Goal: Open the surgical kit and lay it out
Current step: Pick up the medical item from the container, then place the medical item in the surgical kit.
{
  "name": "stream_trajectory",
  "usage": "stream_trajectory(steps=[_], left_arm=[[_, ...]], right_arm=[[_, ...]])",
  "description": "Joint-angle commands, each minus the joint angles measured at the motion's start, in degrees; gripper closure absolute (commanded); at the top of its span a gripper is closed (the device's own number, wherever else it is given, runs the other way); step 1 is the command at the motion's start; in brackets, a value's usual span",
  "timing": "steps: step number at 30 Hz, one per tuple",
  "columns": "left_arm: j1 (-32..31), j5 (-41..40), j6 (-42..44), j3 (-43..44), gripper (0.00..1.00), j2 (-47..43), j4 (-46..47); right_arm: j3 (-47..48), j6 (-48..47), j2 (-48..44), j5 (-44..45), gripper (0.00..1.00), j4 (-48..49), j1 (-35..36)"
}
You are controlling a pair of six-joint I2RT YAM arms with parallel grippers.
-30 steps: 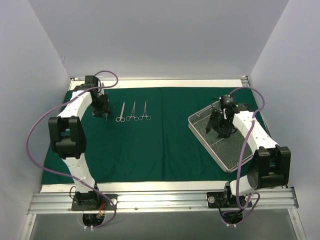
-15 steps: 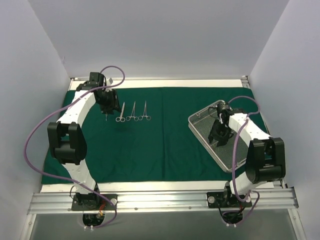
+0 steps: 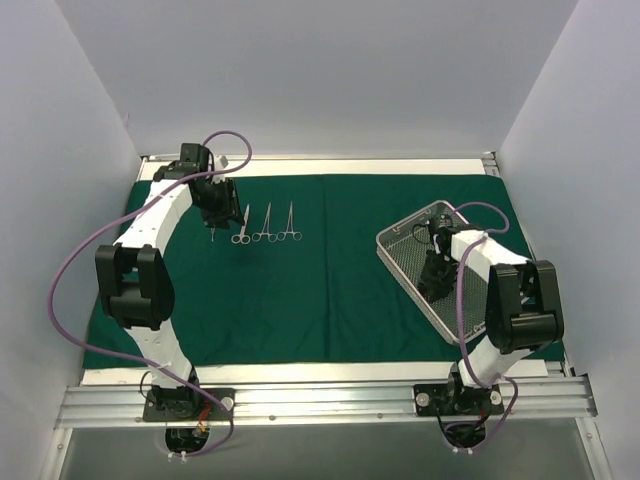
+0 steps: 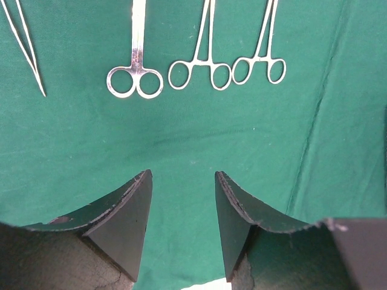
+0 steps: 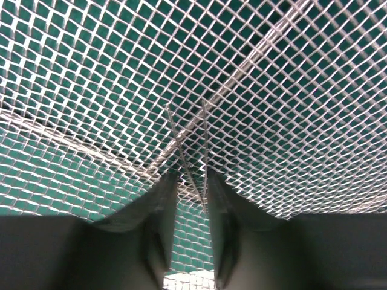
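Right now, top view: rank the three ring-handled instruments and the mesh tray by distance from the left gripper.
1. Left instrument, just right of the left gripper.
2. Middle instrument, next along the row.
3. Right instrument, end of the row.
4. Mesh tray, far right.

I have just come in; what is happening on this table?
Two robot arms are laying out a surgical kit on a green cloth. Tweezers and three ring-handled instruments lie in a row at the far left. The left gripper hovers open near them, holding nothing. The right gripper is down in the mesh tray, its fingers close on either side of a thin two-pronged tool; whether it grips it is unclear.
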Motion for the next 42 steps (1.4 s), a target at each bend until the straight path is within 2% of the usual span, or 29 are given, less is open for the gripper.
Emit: stream_trajectory(steps=[1, 2, 5, 12, 15, 16, 17, 19, 20, 22, 23, 24, 26, 27, 28, 29, 30, 32, 36, 42], left_arm=[[-0.2, 1.2, 0.8, 3.1, 0.46, -2.7, -0.7], [-0.2, 1.5, 0.9, 3.2, 0.47, -2.7, -0.7], [-0.6, 3.2, 1.2, 3.6, 0.48, -2.8, 0.0], [-1.6, 14.2, 0.7, 2.8, 0.52, -3.2, 5.9], [-1.9, 21.7, -0.3, 2.0, 0.53, -3.4, 10.3], [-2.0, 23.8, -1.8, 1.7, 0.52, -3.5, 11.9], [-2.2, 29.3, -2.8, 0.2, 0.52, -3.8, 14.1], [-2.8, 34.5, -6.9, -1.3, 0.52, -4.0, 21.5], [-3.1, 36.8, -8.1, -2.4, 0.51, -3.9, 23.8], [-5.1, 41.3, -10.6, -2.8, 0.5, -3.9, 29.0], [-5.8, 42.6, -11.7, -3.4, 0.49, -3.9, 32.9], [-7.1, 45.2, -13.2, -4.1, 0.49, -3.9, 36.0], [-7.9, 47.3, -21.2, -6.4, 0.49, -3.9, 44.1], [-8.1, 48.1, -25.2, -9.3, 0.49, -3.9, 55.8], [-8.2, 49.2, -34.0, -10.9, 0.49, -3.8, 61.9], [-8.2, 49.7, -38.4, -12.4, 0.49, -3.6, 74.6], [-8.2, 50.1, -46.9, -14.9, 0.48, -2.8, 80.9], [-8.4, 49.8, -52.6, -16.3, 0.48, -2.0, 91.3], [-10.0, 49.6, -52.0, -16.6, 0.48, -2.0, 91.3], [-10.7, 49.7, -47.2, -15.8, 0.49, -2.0, 85.1]], right_arm=[[-2.1, -1.3, 2.5, 2.1, 0.8, 0.6, -0.2], [-1.0, -1.7, 1.9, 2.1, 0.91, 0.1, -0.2], [3.6, -2.3, -0.6, 5.1, 1.0, -3.7, -0.4], [22.4, -7.9, -3.5, 7.7, 1.0, -15.4, -0.4], [29.1, -10.3, -3.6, 4.5, 1.0, -15.1, -0.5], [30.0, -12.6, -4.0, 2.2, 1.0, -13.4, -0.6], [30.3, -13.8, -4.8, -6.6, 1.0, -11.2, -0.6], [29.0, -14.7, -7.3, -16.4, 1.0, -1.8, -0.6], [28.0, -13.8, -9.1, -26.9, 1.0, 1.9, -0.6], [24.0, -9.9, -10.5, -36.6, 1.0, 16.1, -0.4], [22.4, -3.3, -11.4, -43.7, 1.0, 21.2, -0.3], [20.6, 0.5, -11.8, -46.0, 1.0, 33.0, -0.1], [16.1, 10.7, -11.5, -49.1, 1.0, 43.7, 1.3], [15.4, 13.2, -10.9, -50.8, 1.0, 50.9, 1.9], [15.1, 14.9, -10.3, -51.7, 1.0, 53.4, 3.3], [15.7, 16.8, -8.7, -52.3, 1.0, 55.8, 4.2], [16.2, 17.3, -7.9, -53.3, 1.0, 56.6, 4.9], [17.9, 18.0, -5.8, -53.3, 1.0, 57.9, 7.1], [20.8, 19.4, -2.2, -53.3, 1.0, 59.3, 9.9], [22.2, 22.6, 0.4, -53.9, 1.0, 63.3, 11.9]])
